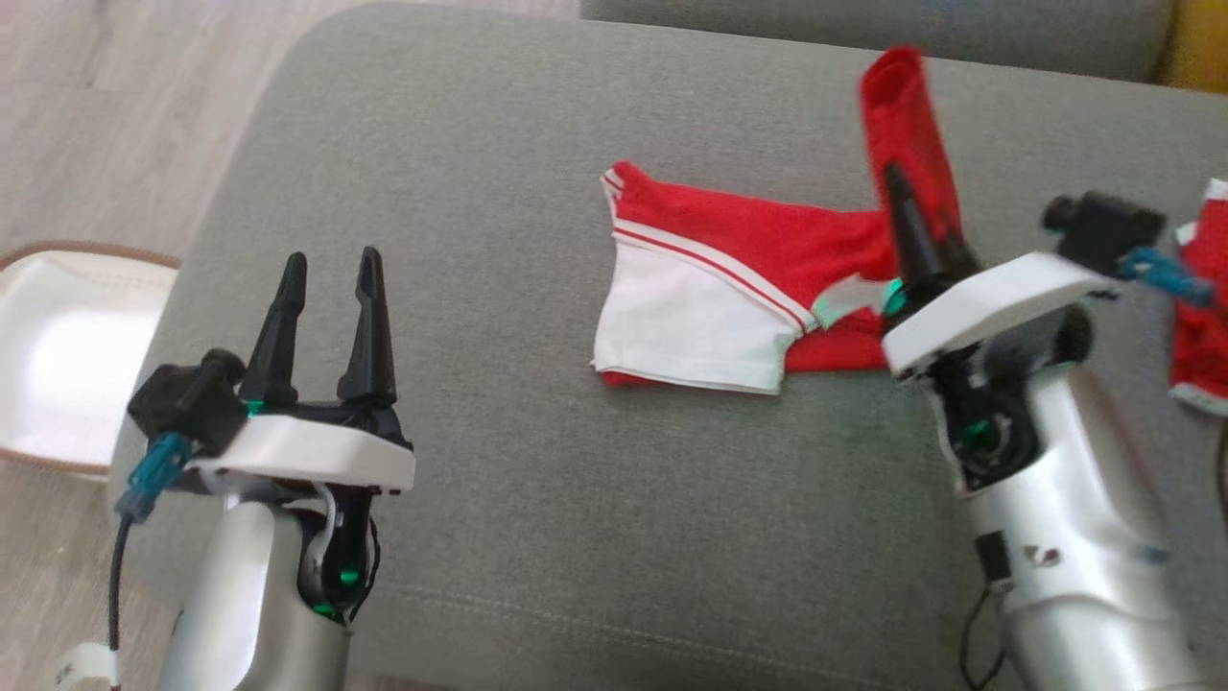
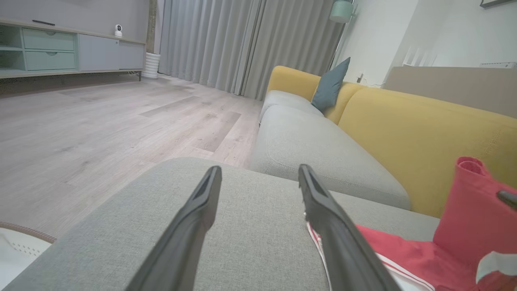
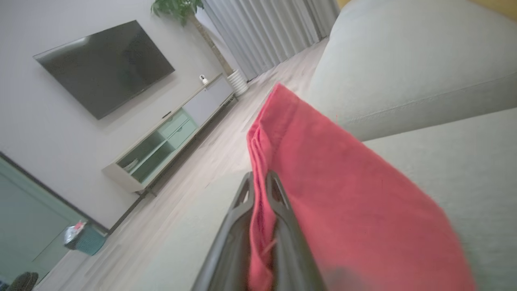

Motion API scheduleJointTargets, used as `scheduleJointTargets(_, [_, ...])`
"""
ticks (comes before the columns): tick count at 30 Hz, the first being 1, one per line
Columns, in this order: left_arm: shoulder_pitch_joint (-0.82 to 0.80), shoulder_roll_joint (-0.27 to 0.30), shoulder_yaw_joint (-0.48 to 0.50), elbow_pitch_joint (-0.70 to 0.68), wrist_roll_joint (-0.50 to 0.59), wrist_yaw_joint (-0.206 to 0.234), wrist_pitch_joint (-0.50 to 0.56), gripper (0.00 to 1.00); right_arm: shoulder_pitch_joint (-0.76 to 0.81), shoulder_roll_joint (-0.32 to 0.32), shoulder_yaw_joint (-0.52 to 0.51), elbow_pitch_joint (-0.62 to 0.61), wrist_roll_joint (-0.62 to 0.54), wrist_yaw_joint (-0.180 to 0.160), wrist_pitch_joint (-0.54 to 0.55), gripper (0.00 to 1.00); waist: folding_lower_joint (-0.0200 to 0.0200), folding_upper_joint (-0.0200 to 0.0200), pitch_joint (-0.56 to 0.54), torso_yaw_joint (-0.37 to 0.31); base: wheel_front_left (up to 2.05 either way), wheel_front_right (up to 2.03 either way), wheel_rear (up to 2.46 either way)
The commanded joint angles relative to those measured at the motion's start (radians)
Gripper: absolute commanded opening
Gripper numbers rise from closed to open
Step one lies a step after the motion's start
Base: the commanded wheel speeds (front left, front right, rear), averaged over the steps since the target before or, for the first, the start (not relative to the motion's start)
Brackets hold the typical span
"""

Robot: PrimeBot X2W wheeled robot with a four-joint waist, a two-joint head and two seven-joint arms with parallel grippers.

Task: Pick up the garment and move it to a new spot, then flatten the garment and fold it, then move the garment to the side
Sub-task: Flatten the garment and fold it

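My right pincer clamps the garment, flap raised, upper right. My left pincer gapes empty, lower left.

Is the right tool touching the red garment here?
Touching. The right wrist view shows the right tool gripping the garment, with a fold of red fabric clamped between its closed jaws.

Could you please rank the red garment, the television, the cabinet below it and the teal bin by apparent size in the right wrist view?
1. The red garment, though nearness to the camera inflates it.
2. The television.
3. The cabinet.
4. The teal bin, smallest.
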Motion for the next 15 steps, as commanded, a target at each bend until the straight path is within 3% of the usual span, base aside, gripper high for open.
scheduleJointTargets(1, [-0.019, 0.017, 0.026, -0.034, -0.01, 0.007, -0.005, 1.0, -0.035, 0.002, 0.059, -0.004, 0.033, 0.003, -0.037, 0.0, 0.0, 0.0, -0.003, 0.023, 0.0, 0.0, 0.0])
scheduleJointTargets(15, [-0.02, 0.017, -0.023, -0.028, -0.035, 0.016, -0.005, 1.0, -0.215, 0.002, 0.373, 0.374, 0.273, 0.003, -0.304, 0.0, 0.0, 0.0, 0.043, 0.139, 0.0, 0.0, 0.0])
